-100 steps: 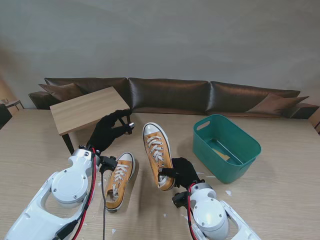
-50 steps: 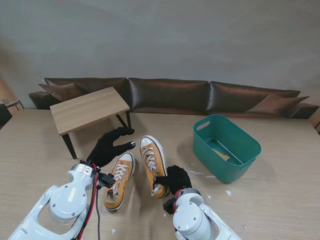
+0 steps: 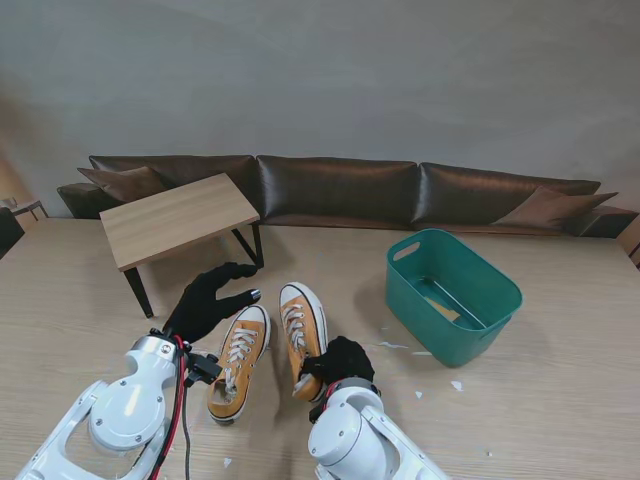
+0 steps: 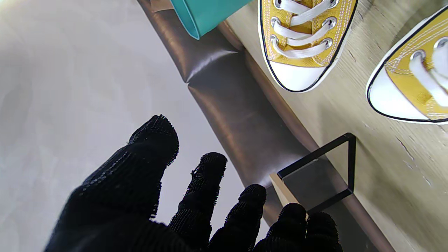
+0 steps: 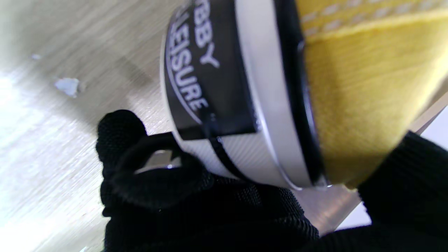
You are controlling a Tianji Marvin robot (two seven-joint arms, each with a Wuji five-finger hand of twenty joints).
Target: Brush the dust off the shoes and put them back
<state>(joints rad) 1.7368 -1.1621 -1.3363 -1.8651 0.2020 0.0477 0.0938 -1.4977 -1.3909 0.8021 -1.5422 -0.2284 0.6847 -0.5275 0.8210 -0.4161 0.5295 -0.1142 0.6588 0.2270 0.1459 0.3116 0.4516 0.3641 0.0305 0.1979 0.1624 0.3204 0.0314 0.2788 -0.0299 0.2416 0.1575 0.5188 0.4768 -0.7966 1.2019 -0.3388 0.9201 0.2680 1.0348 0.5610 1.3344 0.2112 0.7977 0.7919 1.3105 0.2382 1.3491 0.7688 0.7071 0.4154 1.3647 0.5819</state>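
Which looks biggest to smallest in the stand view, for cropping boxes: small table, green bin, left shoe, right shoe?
1. Small table, with the green bin close behind; it is farther off, so unsure.
2. Left shoe and right shoe look alike; the right hand hides the right shoe's heel.

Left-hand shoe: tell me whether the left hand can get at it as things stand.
Probably yes. The left hand is open, fingers spread, holding nothing, just beside the left-hand shoe, and nothing lies between them. The right hand is shut on the other shoe, clear of that path.
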